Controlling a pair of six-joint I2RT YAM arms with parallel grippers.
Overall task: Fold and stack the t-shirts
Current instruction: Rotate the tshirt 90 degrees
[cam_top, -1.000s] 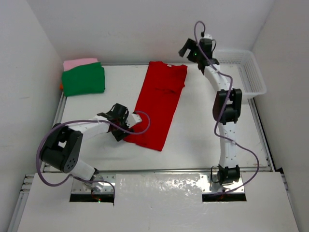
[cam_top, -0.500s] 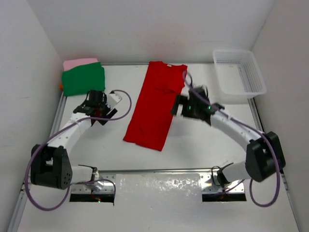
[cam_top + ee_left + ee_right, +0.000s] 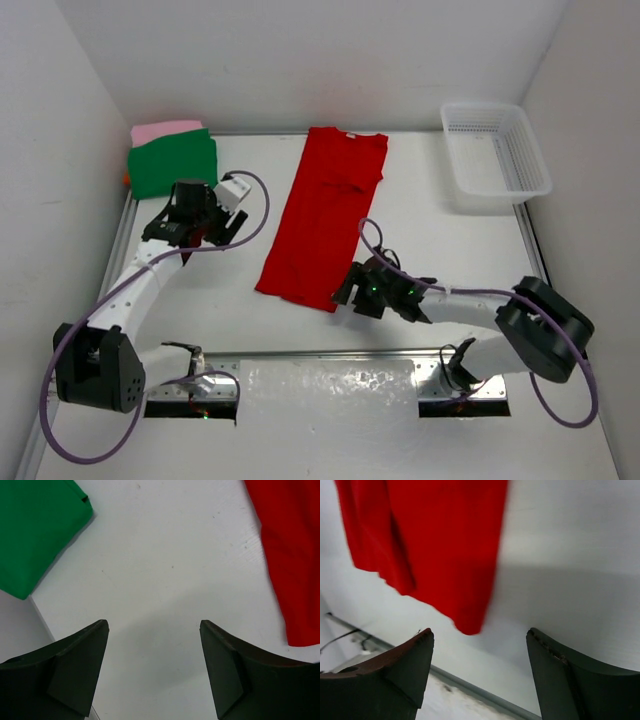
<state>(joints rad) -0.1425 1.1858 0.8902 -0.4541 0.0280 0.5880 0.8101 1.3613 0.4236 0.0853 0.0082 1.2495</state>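
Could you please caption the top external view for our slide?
Left gripper and right gripper, both open, flank the red t-shirt; green t-shirt atop pink t-shirt, far left.

No writing, label, brand, number or sign is showing legibly in any view; the red t-shirt (image 3: 325,215) and green t-shirt (image 3: 172,165) are showing plain fabric.

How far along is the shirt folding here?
Done: green shirt folded atop the pink shirt in the far-left corner. In hand: red shirt lies folded into a long strip; the open right end effector is at its near hem, the open left end effector over bare table. Left: fold it shorter and stack it.
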